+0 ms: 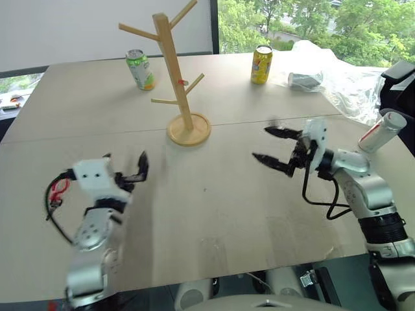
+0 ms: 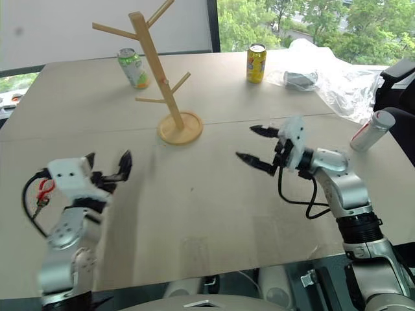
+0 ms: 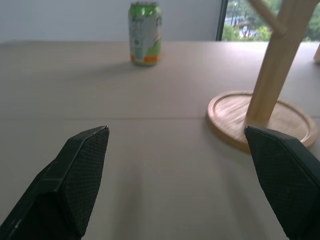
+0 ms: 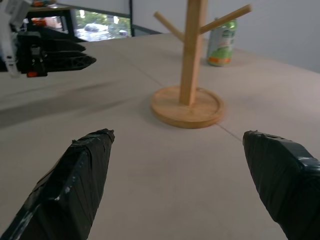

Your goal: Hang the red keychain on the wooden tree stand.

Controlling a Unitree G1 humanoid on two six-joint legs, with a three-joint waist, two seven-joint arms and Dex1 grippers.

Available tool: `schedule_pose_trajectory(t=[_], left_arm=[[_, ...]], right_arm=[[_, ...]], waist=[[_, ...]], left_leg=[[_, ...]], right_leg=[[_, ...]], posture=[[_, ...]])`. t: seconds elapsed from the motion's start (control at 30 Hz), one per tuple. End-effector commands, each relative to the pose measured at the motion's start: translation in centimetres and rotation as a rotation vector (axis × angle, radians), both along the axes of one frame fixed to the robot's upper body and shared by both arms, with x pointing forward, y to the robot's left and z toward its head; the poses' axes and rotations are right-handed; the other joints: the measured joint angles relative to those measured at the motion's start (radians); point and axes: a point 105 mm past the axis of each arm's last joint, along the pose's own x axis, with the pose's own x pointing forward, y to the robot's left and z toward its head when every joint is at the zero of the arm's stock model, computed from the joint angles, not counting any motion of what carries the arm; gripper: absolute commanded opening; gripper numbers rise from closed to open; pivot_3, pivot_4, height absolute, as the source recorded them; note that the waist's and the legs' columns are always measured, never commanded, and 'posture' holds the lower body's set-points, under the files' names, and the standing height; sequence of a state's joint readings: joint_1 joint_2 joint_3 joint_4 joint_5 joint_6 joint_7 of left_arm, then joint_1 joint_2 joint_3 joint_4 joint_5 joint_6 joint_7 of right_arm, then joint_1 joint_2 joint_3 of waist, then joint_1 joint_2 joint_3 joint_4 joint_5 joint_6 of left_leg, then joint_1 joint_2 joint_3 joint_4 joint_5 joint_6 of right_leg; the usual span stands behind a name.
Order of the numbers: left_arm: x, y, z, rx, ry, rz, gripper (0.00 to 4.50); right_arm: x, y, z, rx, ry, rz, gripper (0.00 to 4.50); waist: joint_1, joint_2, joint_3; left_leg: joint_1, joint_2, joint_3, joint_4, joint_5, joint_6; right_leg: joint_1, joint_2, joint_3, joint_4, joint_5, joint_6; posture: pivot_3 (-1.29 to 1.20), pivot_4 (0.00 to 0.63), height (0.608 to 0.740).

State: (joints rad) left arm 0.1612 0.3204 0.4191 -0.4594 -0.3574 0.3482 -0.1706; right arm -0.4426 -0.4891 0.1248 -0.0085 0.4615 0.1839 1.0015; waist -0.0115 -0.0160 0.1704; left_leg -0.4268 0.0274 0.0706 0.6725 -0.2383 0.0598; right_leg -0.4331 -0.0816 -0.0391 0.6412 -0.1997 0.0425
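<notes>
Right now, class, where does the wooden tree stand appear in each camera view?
Left eye view: wooden tree stand, upper left of centre, right of the green can.
Right eye view: stand, same spot.
Left wrist view: base and lower pole, green can farther back.
Right wrist view: pole and base, green can behind.
Shared landmark: green can.

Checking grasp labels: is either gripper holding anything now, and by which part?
Nothing is held. The left gripper and right gripper are both open and empty above the table.

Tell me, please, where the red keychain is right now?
In the left eye view the red keychain lies on the table at the robot's far left, just beside the left arm's wrist, well short of the wooden tree stand.
</notes>
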Motion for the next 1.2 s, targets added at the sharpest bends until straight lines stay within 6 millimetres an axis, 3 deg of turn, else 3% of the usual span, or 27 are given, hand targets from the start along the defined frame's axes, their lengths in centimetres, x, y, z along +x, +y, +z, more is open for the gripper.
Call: schedule_pose_trajectory(t=[0.03,0.33,0.6,0.77,0.97,1.2], left_arm=[[-1.5,2.9,1.0,0.026,0.013,0.005,4.50],[-5.2,11.3,-0.6,0.116,0.236,0.109,4.50],[-6.3,14.6,-1.6,0.144,0.374,0.134,4.50],[-5.9,16.6,-2.2,0.136,0.426,0.140,4.50],[-4.4,17.1,-3.1,0.130,0.441,0.111,4.50],[-2.8,15.8,-4.4,0.125,0.462,0.052,4.50]], right_arm=[[-0.3,1.3,0.2,-0.005,-0.045,0.072,4.44],[0.3,2.3,-0.3,0.010,-0.044,0.076,4.44],[0.6,2.0,-0.7,0.020,-0.038,0.035,4.44],[1.0,1.7,-0.5,0.029,-0.044,0.007,4.44],[1.2,1.3,-0.1,0.036,-0.055,-0.023,4.44],[1.1,1.0,0.0,0.034,-0.055,-0.038,4.44]], waist=[[0.001,-0.001,0.000],[0.001,-0.003,0.000],[0.000,-0.003,0.000],[-0.001,-0.003,0.000],[-0.002,-0.004,-0.001],[0.004,-0.003,-0.001]], left_leg=[[0.000,0.000,0.000,0.000,0.000,0.000],[0.000,0.000,0.000,0.000,0.000,0.000],[0.000,-0.001,0.000,-0.001,0.000,-0.001],[-0.001,-0.001,0.001,-0.002,-0.001,-0.002],[-0.002,-0.001,0.001,-0.002,-0.002,-0.005],[-0.002,-0.002,0.000,-0.003,-0.002,-0.006]], right_leg=[[0.000,0.000,0.000,0.000,0.000,-0.001],[0.000,-0.002,-0.001,0.000,-0.002,-0.004],[-0.001,-0.005,-0.003,-0.001,-0.002,-0.004],[-0.002,-0.006,-0.003,-0.001,-0.002,-0.004],[-0.004,-0.008,-0.003,0.000,-0.002,-0.004],[-0.005,-0.012,-0.004,0.000,-0.002,-0.004]], posture=[[0.00,0.150,0.740],[0.00,0.150,0.740],[0.00,0.150,0.740],[0.00,0.150,0.740],[0.00,0.150,0.740],[0.00,0.150,0.740]])
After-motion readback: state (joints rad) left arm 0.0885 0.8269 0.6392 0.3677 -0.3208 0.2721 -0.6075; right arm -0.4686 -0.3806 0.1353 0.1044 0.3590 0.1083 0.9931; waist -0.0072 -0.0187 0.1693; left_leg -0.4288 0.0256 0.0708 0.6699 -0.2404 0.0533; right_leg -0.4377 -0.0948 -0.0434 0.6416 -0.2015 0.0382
